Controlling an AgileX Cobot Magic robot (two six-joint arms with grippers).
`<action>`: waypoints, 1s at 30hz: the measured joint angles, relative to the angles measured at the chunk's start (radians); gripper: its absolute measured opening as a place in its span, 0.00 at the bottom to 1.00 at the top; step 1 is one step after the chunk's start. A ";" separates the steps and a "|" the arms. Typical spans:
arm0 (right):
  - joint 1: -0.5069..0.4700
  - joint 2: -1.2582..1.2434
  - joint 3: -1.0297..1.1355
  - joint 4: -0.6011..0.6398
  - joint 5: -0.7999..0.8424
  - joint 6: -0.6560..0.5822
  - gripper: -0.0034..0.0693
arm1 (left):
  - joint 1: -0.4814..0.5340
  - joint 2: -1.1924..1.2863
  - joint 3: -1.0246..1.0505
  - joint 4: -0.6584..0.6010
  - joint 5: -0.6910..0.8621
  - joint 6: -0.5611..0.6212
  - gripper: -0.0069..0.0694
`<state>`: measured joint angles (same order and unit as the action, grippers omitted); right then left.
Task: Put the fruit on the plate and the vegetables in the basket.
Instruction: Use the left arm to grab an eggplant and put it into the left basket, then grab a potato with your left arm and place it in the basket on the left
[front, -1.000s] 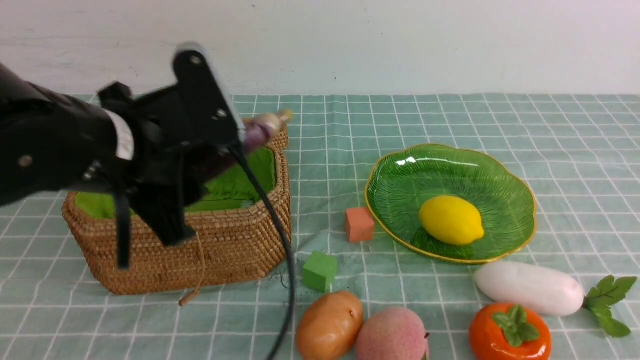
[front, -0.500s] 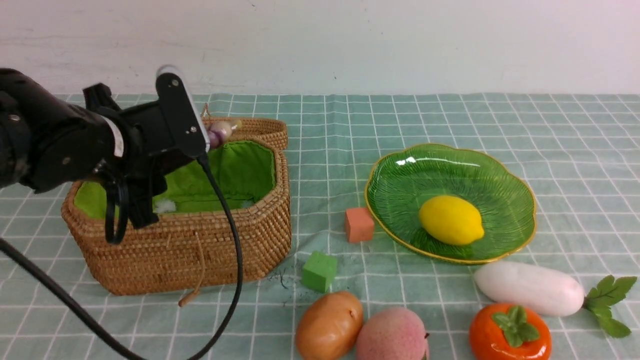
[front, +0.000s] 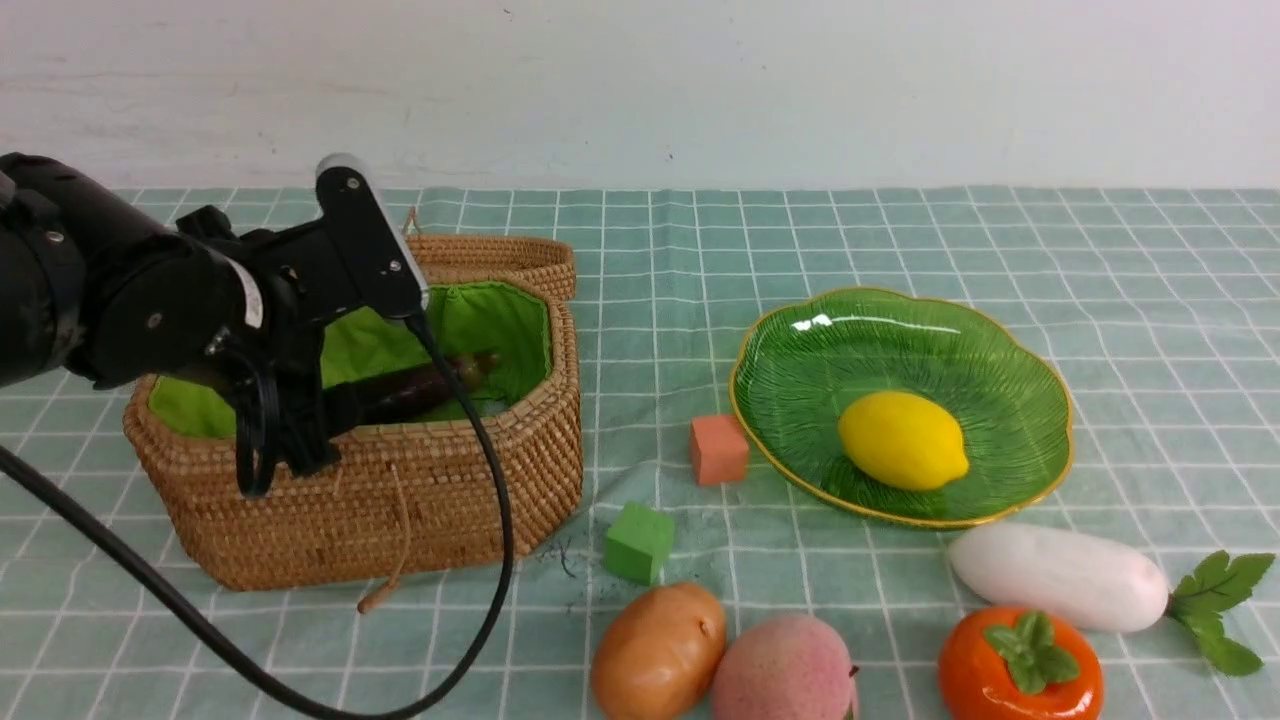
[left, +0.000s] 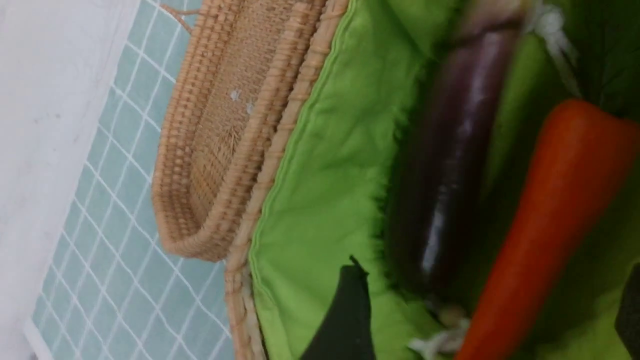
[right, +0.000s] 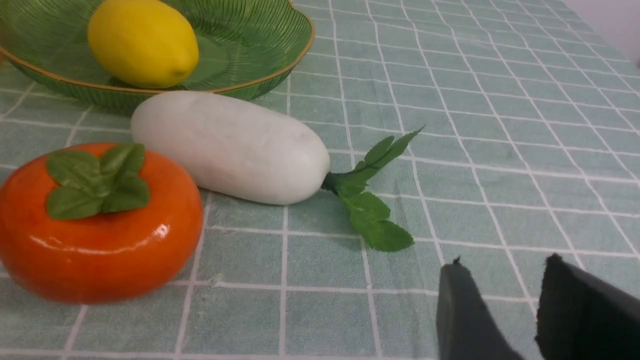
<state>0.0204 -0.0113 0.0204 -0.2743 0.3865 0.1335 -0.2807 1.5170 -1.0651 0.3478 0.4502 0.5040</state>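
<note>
While the eggplant (left: 450, 165) lies inside the basket (front: 400, 500) beside the carrot (left: 545, 220), the left gripper (left: 490, 280) hangs over it, jaws spread wide and empty.
Right of the basket sit an orange cube (front: 718, 449) and a green cube (front: 640, 541), then the plate (front: 800, 400) bearing the lemon (front: 903, 440). Right of it and nearer the camera lie the potato (front: 658, 650), peach (front: 785, 670), persimmon (front: 1020, 665) and radish (front: 1060, 575). Well right of the basket the right gripper (right: 505, 262) hovers over the checked green cloth (front: 900, 230), jaws partly apart on nothing. A white wall (front: 700, 80) stands behind. The left arm (front: 120, 290) hides part of the basket's rim.
</note>
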 joint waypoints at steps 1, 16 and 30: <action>0.000 0.000 0.000 0.000 0.000 0.000 0.38 | -0.002 -0.016 0.000 -0.031 0.012 0.000 0.93; 0.000 0.000 0.000 0.000 0.000 0.000 0.38 | -0.445 -0.069 -0.001 -0.697 0.203 -0.185 0.77; 0.000 0.000 0.000 0.000 0.000 0.000 0.38 | -0.452 0.220 -0.274 -0.427 0.457 -0.607 0.94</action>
<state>0.0204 -0.0113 0.0204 -0.2743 0.3865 0.1335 -0.7329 1.7370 -1.3395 -0.0793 0.9070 -0.1029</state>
